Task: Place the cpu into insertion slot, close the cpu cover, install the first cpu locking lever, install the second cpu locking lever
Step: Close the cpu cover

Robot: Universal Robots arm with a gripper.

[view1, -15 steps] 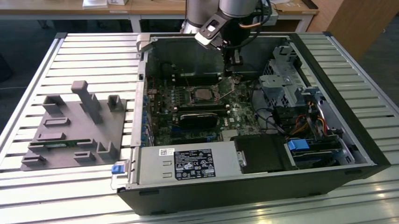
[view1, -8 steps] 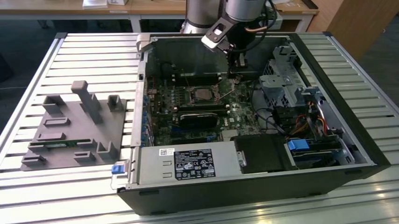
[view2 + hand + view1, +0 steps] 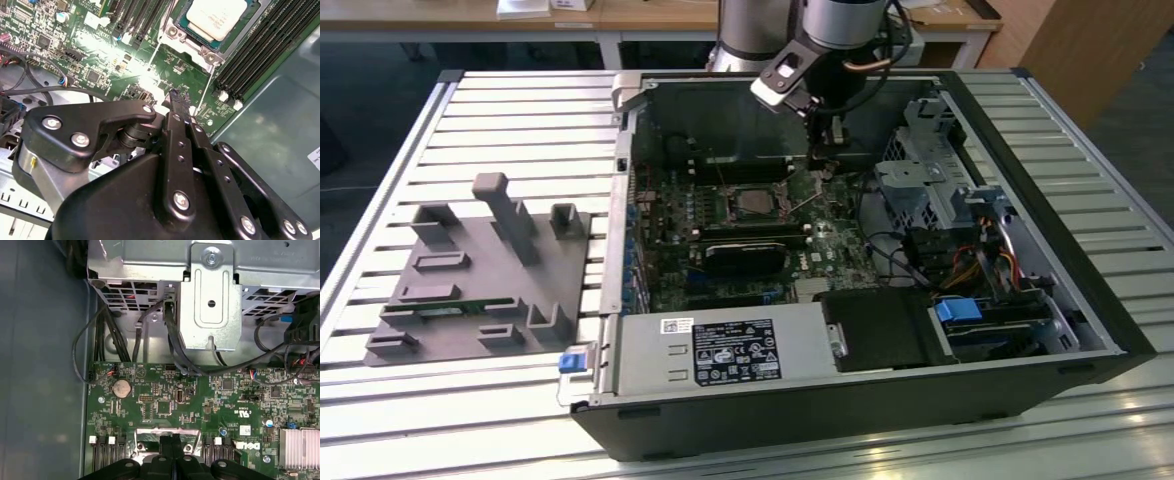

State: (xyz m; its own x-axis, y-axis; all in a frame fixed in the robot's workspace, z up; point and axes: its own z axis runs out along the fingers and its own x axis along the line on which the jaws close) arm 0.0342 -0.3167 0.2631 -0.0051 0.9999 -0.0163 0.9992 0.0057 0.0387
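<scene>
The cpu (image 3: pixel 217 17), a square chip with a dull silver top, lies in the insertion slot (image 3: pixel 750 203) on the green motherboard inside the open computer case. The silvery cpu cover (image 3: pixel 173 33) lies around it as a frame, and its edge (image 3: pixel 150 436) appears in the first wrist view too. Two thin metal locking levers (image 3: pixel 204 92) (image 3: pixel 155 54) run out from the socket's corners. My gripper (image 3: pixel 821 150) hangs over the board just beside the socket, toward the exterior view's right. Its black fingers (image 3: pixel 177 97) (image 3: pixel 172 444) are shut with nothing seen between them, close to one lever.
Long black memory slots (image 3: pixel 260 55) run next to the socket. A metal drive cage (image 3: pixel 921 185) with cables (image 3: pixel 125 335) stands on the exterior view's right. The power supply (image 3: pixel 720 350) fills the case's near side. A grey fixture (image 3: pixel 480 270) sits on the slatted table at left.
</scene>
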